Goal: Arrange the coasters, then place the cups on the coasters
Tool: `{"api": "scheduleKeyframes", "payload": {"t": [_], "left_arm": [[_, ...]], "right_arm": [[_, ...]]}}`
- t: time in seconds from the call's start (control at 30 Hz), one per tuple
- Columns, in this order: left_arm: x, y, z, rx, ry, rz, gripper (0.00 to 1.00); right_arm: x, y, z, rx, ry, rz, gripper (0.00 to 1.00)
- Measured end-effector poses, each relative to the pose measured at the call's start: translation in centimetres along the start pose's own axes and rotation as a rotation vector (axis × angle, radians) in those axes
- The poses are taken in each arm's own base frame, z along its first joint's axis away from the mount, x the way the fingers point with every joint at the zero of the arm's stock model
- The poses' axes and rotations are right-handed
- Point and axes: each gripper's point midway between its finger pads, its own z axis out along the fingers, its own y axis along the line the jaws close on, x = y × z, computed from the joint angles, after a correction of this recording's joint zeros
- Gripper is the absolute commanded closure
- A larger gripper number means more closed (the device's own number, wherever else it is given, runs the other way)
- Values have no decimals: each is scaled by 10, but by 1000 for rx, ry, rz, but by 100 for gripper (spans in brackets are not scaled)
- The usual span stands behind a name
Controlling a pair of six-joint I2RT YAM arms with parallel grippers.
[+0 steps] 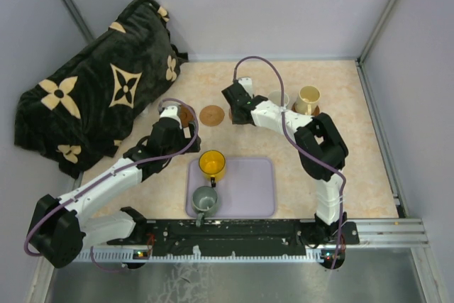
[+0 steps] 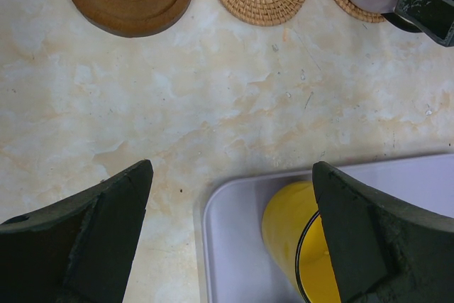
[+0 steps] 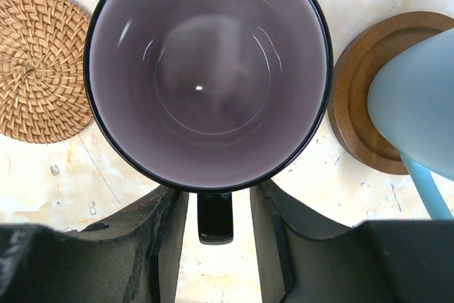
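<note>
One mauve mug (image 3: 209, 76); right end effector (image 3: 216, 200) parted astride handle (image 3: 215, 221), left end effector (image 2: 233, 168) agape.

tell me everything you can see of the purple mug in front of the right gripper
The mauve mug stands upright and empty. It looks like glossy glazed ceramic, with a mauve inside, a dark rim and a dark handle that points straight at the right gripper. The jaws flank the handle with a gap on each side, so nothing grips it. The left wrist view shows it resting on a woven coaster.
</note>
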Motion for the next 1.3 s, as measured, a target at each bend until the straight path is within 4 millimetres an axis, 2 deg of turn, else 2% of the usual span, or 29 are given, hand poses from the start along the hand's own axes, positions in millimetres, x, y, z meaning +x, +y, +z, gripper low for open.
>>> {"api": "scheduleKeyframes", "payload": {"t": [0.1, 0.2, 0.27, 0.57, 1.03, 1.17, 1.3], "left_arm": [[0, 0, 0, 1, 1, 0, 0], [0, 0, 0, 2, 1, 0, 0], [0, 0, 0, 2, 1, 0, 0], [1, -2, 0, 11, 6, 0, 0], [6, -2, 3, 11, 25, 5, 0], [8, -3, 3, 13, 31, 5, 0], [9, -3, 4, 15, 36, 3, 0]], "right_arm": [[0, 0, 0, 2, -1, 4, 67], [0, -1, 0, 8, -1, 11, 89], [0, -2, 0, 12, -1, 16, 100], [-1, -3, 0, 35, 0, 60, 100], [0, -2, 1, 30, 3, 55, 82], [0, -2, 1, 26, 3, 51, 73], [0, 2, 1, 10, 5, 53, 70]]}}
